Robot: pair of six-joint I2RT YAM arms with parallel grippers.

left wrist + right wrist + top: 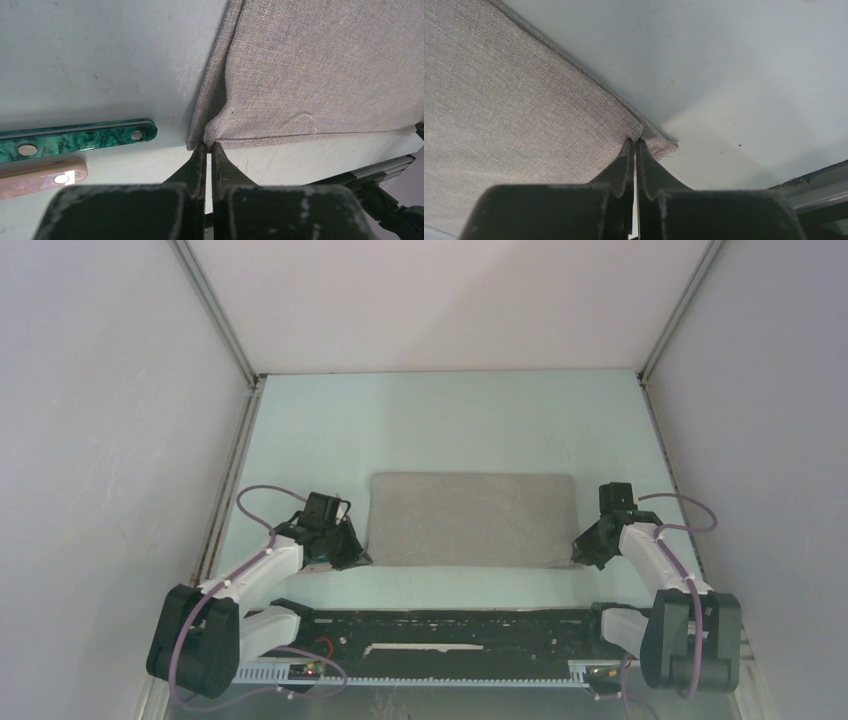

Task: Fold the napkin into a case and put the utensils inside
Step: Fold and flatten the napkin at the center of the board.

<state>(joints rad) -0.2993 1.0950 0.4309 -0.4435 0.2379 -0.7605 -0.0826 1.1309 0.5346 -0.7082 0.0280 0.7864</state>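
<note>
As it lies doubled into a wide grey rectangle at the middle of the pale table (450, 420), the napkin (470, 520) is pinched at both near corners. The left gripper (207, 146) has its jaws all but closed on the near left corner, where the cloth puckers at the fingertips. The right gripper (635, 141) is clamped the same way on the near right corner, the layered hem bunched at its tips. Just left of the napkin and clear of it, a green marbled utensil handle (75, 141) lies flat on the table, a pale pink handle (40, 176) right beside it. Only their riveted ends show. White walls (110, 440) enclose the table on three sides.
</note>
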